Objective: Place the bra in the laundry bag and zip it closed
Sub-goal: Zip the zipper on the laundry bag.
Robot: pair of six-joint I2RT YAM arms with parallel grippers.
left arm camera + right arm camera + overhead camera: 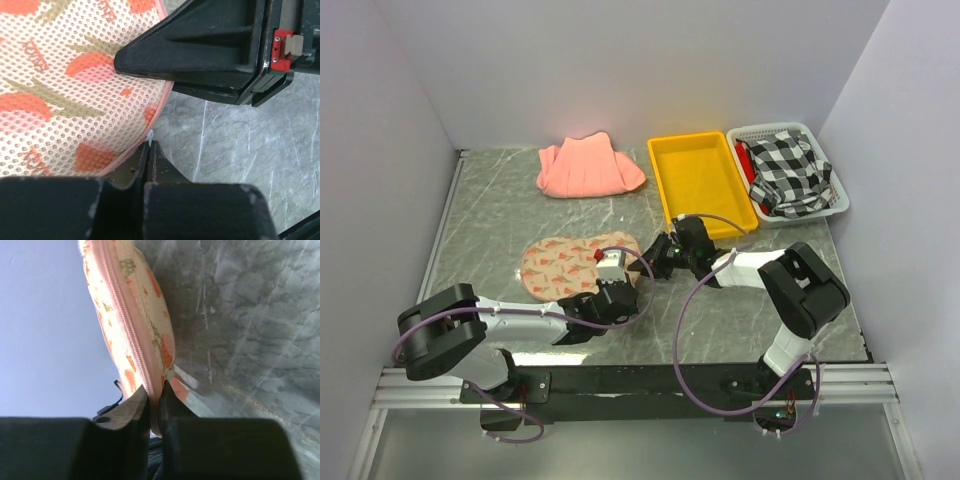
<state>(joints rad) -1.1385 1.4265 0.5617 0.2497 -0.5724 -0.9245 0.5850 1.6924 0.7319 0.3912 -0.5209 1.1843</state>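
The laundry bag (570, 268) lies flat on the table, beige mesh with red-orange prints and pink edging. The bra is not in view. My left gripper (628, 284) is at the bag's right end. In the left wrist view it (149, 145) is shut on a small white zip pull (148, 136) at the pink edge of the bag (60, 90). My right gripper (650, 262) is shut on the bag's right tip. In the right wrist view it (156, 390) pinches the pink zipped edge (125, 325), whose teeth look closed.
A salmon-pink folded cloth (588, 168) lies at the back. A yellow tray (672, 190) and a white basket (836, 198) holding a black-and-white checked cloth (788, 168) stand at the back right. The right gripper's black body (210, 45) hangs close over the left fingers.
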